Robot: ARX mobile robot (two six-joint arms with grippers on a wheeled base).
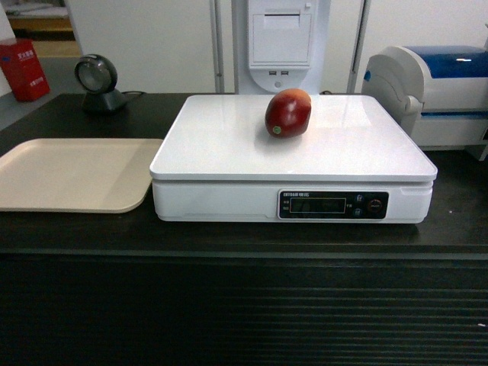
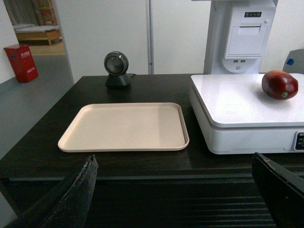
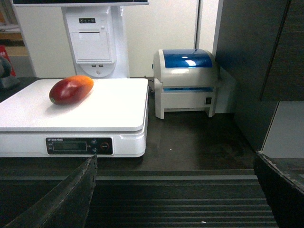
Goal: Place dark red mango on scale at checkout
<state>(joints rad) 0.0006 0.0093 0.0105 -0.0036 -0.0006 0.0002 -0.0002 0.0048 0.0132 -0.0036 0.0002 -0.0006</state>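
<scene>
Head view shows us the mango [image 1: 287,113] lying free on the scale [image 1: 229,145] on the counter [image 1: 76,232], both end effectors [image 2: 183,190] [image 3: 183,190] spread and empty below, so we judge only rolling on the glossy platform could undo it.

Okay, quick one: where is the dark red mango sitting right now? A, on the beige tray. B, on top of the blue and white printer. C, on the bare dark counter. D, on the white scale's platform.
D: the dark red mango lies on the glossy white platform of the scale, toward its back edge, while the beige tray beside it holds nothing.
</scene>
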